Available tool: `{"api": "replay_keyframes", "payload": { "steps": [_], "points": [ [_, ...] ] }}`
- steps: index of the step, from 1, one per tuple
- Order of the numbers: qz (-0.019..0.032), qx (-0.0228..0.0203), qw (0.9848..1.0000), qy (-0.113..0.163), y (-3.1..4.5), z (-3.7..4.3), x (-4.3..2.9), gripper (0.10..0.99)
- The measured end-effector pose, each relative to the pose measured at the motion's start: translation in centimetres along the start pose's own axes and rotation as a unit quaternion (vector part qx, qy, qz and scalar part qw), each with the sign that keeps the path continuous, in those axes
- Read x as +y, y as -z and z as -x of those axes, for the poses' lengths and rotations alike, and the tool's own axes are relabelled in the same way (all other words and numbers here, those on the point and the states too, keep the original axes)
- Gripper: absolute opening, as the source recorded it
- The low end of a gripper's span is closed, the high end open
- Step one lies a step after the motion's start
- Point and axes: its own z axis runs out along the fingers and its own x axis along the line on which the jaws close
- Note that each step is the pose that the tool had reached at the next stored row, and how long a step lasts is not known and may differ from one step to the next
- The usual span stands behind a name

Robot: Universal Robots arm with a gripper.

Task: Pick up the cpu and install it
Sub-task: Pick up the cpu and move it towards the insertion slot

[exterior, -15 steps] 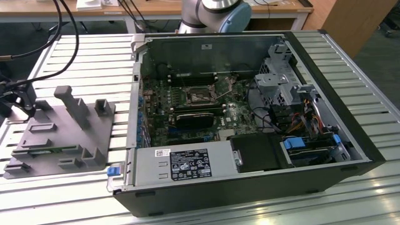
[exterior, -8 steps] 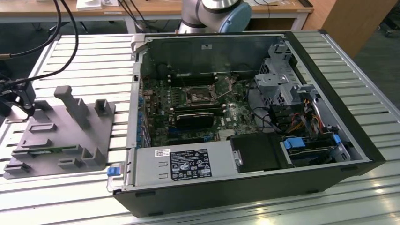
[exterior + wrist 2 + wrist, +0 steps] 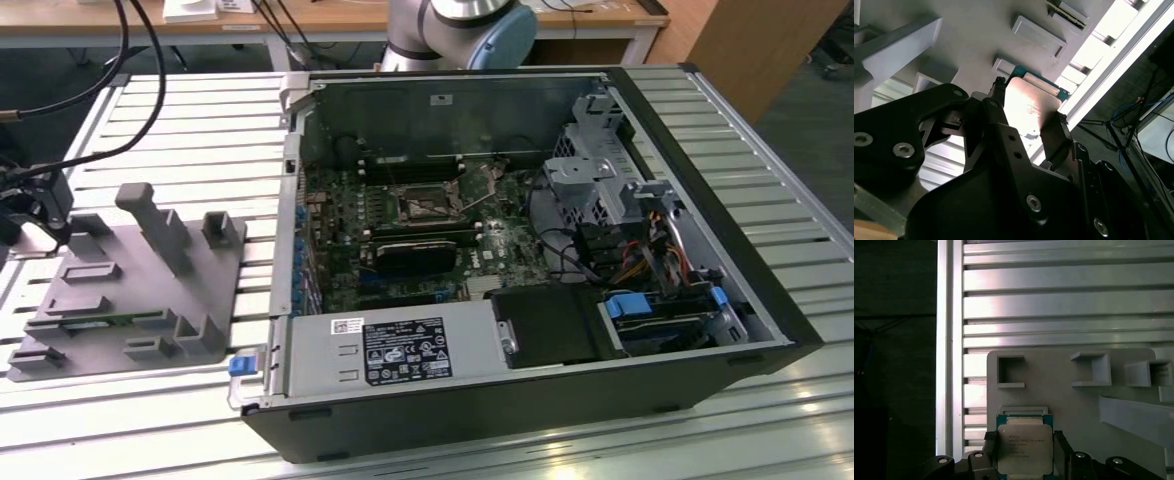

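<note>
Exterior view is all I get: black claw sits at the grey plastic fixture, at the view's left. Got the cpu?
Observer: Yes. In the second wrist view the small flat square silver-topped cpu sits in the black claw, with a finger against each of two opposite edges.
Operator: Lifted clear?
Observer: Yes. In the first wrist view it is over the light grey plastic fixture, its green edge right beside a raised rectangular rim.

In the exterior view the arm (image 3: 461, 28) stands at the far side of the scene, and its gripper (image 3: 38, 222) hangs low at the exterior view's left. In both wrist views its two black fingers (image 3: 995, 102) (image 3: 990, 442) press against opposite edges of the cpu (image 3: 1024, 450), clamping it between them.
</note>
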Motion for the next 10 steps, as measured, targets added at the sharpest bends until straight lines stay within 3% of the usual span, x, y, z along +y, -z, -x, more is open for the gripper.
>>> {"api": "replay_keyframes", "payload": {
  "steps": [10],
  "points": [
    [0.0019,0.0001,1.0000,0.000,0.56,-0.02,0.06,0.537]
  ]
}}
